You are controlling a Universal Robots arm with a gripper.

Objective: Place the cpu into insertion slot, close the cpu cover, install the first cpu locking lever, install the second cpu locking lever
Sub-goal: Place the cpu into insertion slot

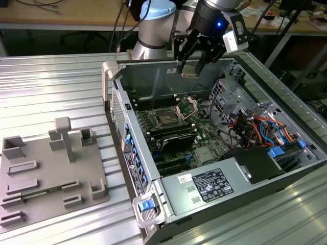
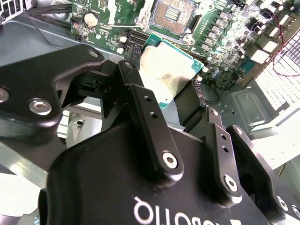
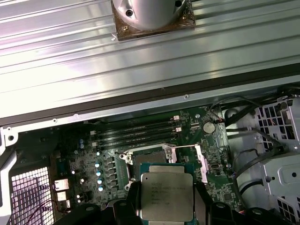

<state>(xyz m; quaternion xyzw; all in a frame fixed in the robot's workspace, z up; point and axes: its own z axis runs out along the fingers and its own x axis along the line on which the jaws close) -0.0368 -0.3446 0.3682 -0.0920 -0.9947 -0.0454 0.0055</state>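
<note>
The hand (image 1: 189,67) pinches the cpu (image 3: 166,197) by two opposite edges, above the insertion slot (image 1: 167,118) of the motherboard. It is probably light, stiff and thin, with a delicate underside, so it is best held by its edges.

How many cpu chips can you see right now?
1. The cpu is clamped in the gripper, above the open computer case. Others may be hidden.
</note>
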